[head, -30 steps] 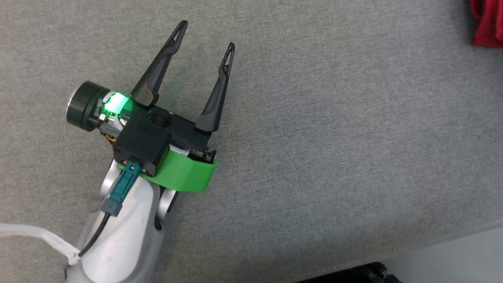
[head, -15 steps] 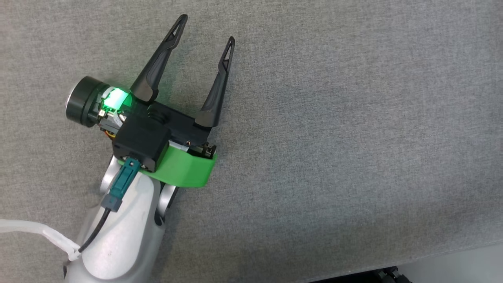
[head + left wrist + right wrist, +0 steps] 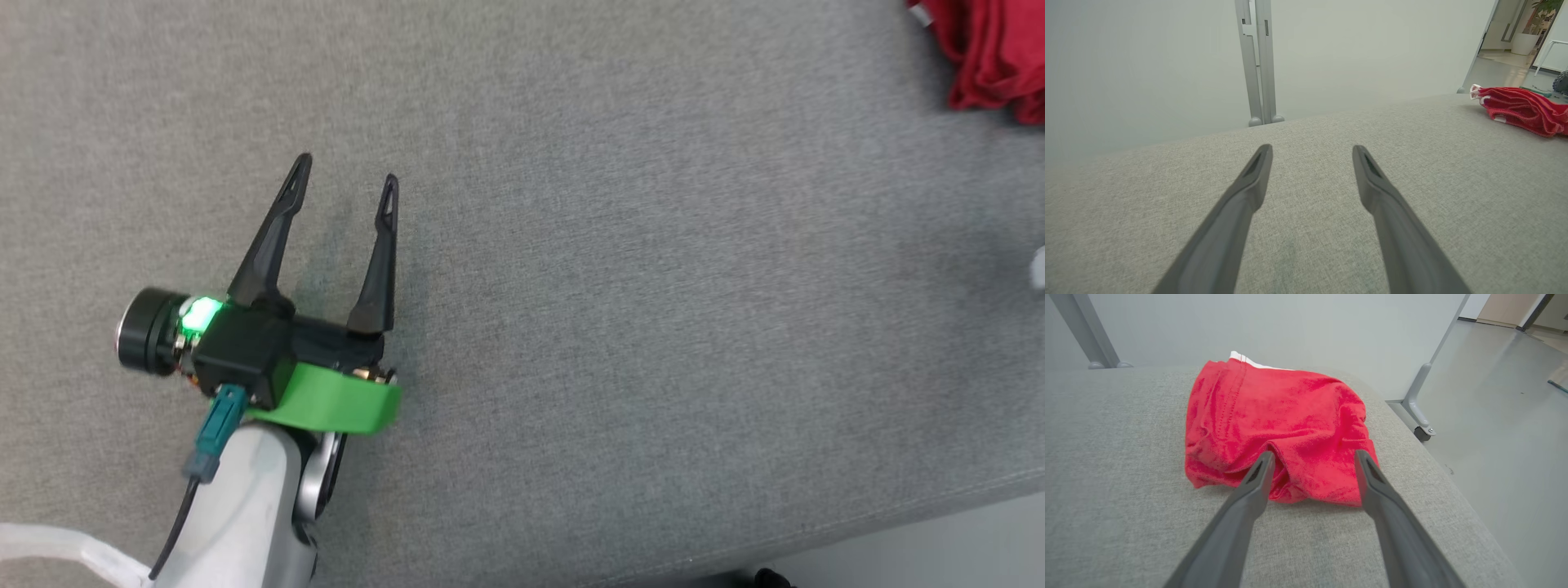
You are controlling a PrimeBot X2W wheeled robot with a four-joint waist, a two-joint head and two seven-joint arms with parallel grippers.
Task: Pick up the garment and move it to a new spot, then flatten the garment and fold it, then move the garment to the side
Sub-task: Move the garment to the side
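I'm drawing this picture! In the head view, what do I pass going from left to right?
The left tool → bare grey table → red garment.

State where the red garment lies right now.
The garment lies bunched at the head view's top right corner, on the grey table near its right edge, just ahead of the open right gripper.

A grey woven fabric tabletop (image 3: pixel 653 245) stands before a pale plain wall (image 3: pixel 1147 61) with a grey metal post (image 3: pixel 1257 61). Beside it the grey floor (image 3: pixel 1506 416) is smooth and slightly shiny.
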